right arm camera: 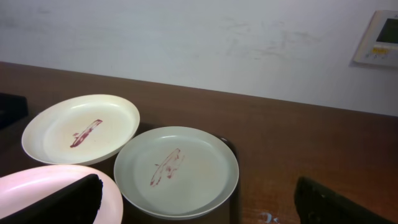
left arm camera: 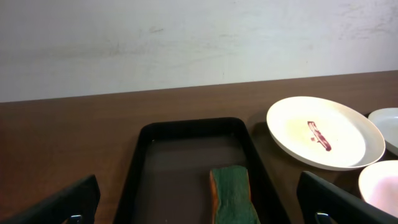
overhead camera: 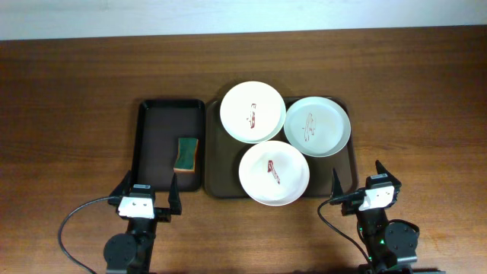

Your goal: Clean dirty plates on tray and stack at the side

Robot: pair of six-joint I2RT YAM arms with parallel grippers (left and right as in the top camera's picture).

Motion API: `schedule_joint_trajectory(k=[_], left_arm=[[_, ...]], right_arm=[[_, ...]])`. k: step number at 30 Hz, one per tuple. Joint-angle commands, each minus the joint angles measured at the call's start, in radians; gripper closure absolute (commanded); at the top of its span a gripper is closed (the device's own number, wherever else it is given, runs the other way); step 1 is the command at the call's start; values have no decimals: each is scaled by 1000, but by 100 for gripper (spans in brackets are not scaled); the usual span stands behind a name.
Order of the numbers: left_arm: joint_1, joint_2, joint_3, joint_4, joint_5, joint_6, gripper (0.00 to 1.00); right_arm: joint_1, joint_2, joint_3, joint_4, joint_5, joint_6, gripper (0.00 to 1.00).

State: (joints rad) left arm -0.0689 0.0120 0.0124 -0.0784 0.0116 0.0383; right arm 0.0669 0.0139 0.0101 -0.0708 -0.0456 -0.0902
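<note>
left gripper (overhead camera: 149, 190): jaws spread wide, nothing between them, set over the near end of a narrow black tray (overhead camera: 156, 141); in it a green sponge (overhead camera: 187, 153) with a tan underside, lying ahead and toward the right finger. right gripper (overhead camera: 358, 176): jaws likewise wide apart and empty, at the near right corner of the tray (overhead camera: 222, 169), dark brown, which lies ahead and to the left of them. plates, three, all on this tray, each streaked red-brown at the centre: pale mint-blue plate (overhead camera: 317, 125), straight ahead of the right jaws; near white plate (overhead camera: 274, 173), just left of the right jaws' left finger; far white plate (overhead camera: 253, 112), farther ahead and left, its rim overlapping the near white plate and touching or nearly touching the mint one.
</note>
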Motion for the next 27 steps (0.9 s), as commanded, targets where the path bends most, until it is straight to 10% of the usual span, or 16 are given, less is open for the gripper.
schedule_joint_trajectory(k=[1,27], left_arm=[[6,-5,-3,-3,15,16,1],[6,-1,12,-30,27,-50,1]], right_arm=[[-3,-8,-5,-4,-6,-3,1],[-3,-8,-3,1,-6,60,1]])
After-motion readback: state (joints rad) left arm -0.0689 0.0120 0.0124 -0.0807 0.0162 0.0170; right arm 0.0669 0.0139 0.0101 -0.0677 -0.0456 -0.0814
